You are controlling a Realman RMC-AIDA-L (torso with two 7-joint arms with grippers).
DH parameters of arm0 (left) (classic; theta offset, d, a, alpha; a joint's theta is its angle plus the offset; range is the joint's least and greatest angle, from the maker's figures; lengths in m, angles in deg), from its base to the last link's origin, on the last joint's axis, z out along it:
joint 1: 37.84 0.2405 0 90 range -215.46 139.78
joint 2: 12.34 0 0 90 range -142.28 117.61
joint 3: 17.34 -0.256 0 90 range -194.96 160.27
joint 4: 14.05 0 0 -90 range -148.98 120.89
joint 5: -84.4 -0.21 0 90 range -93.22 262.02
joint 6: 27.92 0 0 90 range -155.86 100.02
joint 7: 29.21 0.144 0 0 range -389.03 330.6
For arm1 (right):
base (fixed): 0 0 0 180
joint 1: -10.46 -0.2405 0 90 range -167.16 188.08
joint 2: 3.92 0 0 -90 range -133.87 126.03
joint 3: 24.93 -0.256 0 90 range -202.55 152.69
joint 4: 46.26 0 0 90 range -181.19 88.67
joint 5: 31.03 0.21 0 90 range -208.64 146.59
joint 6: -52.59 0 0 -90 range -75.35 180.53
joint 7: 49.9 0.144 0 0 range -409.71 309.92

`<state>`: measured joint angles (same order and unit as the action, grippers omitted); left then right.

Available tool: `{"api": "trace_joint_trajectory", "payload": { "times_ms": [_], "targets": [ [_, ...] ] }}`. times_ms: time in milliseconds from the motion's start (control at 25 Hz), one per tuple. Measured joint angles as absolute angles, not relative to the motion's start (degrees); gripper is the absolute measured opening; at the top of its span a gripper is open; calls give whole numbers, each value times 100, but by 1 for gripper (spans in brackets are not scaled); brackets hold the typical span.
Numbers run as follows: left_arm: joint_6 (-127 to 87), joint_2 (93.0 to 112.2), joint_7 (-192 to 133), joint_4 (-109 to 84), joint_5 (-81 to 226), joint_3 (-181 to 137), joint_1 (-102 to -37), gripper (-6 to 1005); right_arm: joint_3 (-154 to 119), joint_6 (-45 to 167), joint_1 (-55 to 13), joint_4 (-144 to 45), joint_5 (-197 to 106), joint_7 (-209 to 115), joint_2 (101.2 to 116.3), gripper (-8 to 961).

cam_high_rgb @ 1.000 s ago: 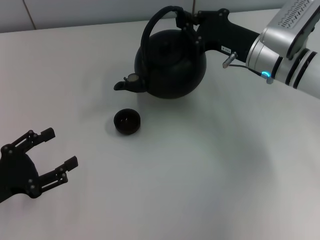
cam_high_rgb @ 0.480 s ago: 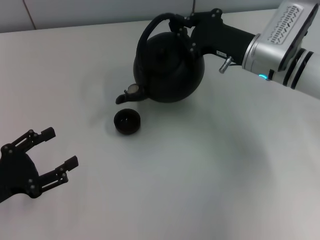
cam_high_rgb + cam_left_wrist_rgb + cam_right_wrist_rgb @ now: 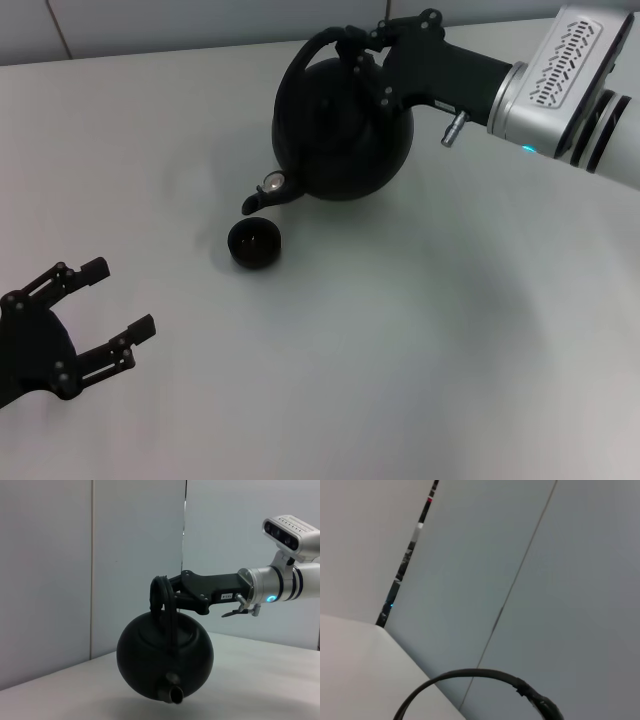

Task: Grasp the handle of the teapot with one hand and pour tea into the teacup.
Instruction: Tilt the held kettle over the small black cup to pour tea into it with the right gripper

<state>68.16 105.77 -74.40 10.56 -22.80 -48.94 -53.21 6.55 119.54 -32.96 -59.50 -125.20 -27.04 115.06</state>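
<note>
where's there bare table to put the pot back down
Bare table runs wide to the right of the teacup, below the right claw. Crowded: the teapot spout over the cup, and the open left claw at the near-left corner.

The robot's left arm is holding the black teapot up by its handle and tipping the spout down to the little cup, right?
Not quite: the right gripper holds the handle, as the head view shows. The left gripper sits open, away from the teapot. The rest is right: the spout tips toward the teacup.
</note>
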Motion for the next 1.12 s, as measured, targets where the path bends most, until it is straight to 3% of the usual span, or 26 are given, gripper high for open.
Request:
{"api": "trace_joint_trajectory", "payload": {
  "times_ms": [1120],
  "targets": [
    [6817,10594,-7430,1056,-2080,-4890,-5356,849,1318,12001,-3290,-6568,-12516,-3091,11508,88]
  ]
}}
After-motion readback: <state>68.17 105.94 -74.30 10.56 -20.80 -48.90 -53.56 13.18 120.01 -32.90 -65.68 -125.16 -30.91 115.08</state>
